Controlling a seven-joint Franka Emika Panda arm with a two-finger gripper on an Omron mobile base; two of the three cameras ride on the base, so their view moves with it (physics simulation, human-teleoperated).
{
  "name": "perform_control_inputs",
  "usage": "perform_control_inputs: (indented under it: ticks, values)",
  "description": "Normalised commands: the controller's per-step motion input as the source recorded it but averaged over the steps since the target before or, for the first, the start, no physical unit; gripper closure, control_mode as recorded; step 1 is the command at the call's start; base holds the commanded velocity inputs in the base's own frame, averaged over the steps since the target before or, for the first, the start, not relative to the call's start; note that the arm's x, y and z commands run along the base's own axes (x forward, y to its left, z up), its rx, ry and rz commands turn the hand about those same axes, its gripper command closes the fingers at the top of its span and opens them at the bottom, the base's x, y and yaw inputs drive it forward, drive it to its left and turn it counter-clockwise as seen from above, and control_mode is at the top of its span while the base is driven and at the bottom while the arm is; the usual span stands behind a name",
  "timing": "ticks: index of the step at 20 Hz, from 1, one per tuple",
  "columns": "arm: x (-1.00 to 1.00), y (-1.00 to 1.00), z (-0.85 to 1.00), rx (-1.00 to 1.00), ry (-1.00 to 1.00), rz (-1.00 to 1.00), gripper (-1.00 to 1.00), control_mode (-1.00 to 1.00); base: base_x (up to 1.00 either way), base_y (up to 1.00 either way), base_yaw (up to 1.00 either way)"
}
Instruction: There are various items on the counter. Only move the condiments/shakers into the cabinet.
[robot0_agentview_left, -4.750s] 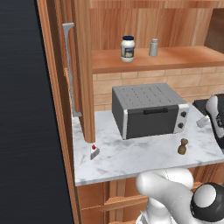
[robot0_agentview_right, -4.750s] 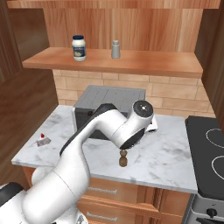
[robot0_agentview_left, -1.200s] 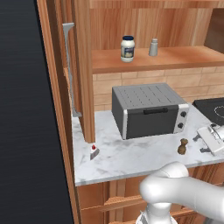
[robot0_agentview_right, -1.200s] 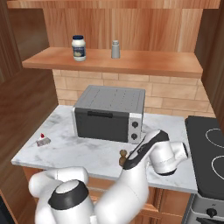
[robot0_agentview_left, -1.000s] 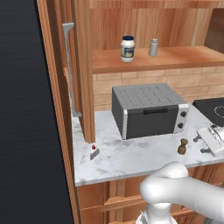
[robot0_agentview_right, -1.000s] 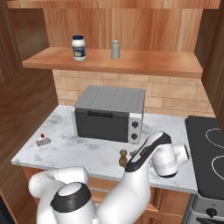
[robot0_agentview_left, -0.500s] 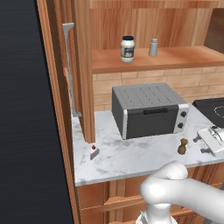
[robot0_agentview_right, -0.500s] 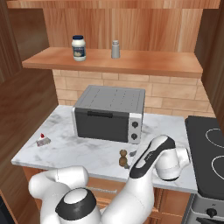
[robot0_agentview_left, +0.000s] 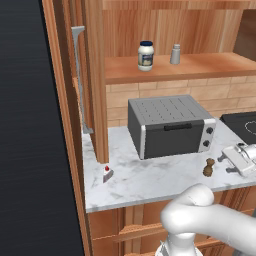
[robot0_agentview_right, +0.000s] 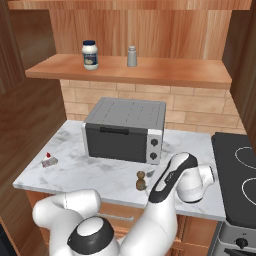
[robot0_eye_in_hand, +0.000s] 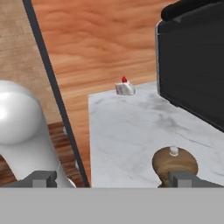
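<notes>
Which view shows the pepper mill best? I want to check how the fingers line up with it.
The hand view: the pepper mill looms large and close, seen from above, just beside one of the fingers. The left base view shows it small but unobstructed on the counter; in the right base view it stands small against the arm.

Even, bright rendered light; soft shadows, no blur.

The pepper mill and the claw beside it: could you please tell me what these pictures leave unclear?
- Pepper mill: its base is hidden behind the gripper's grey body in the hand view.
- Claw: in the left base view its fingertips are too small to judge contact with the mill; in the right base view they show past the arm, beside the mill.
- Jar label: too small to read.
</notes>
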Motion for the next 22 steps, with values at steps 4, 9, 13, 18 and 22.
perform_control_inputs:
  ticks: [4,9,13,18,22]
  values:
    - [0.15,0.13,-0.09,0.0,0.06,0.0,-1.0,-1.0,0.0,0.0,0.0]
    - [0.05,0.12,-0.11,0.0,0.04,0.0,-1.0,-1.0,0.0,0.0,0.0]
    - [0.0,0.09,-0.09,0.0,0.04,0.0,-1.0,-1.0,0.0,0.0,0.0]
    - [0.0,0.03,-0.05,0.0,0.01,0.0,-1.0,-1.0,0.0,0.0,0.0]
    - [0.0,0.0,0.0,0.0,0.0,-0.02,-1.0,-1.0,0.0,0.0,0.0]
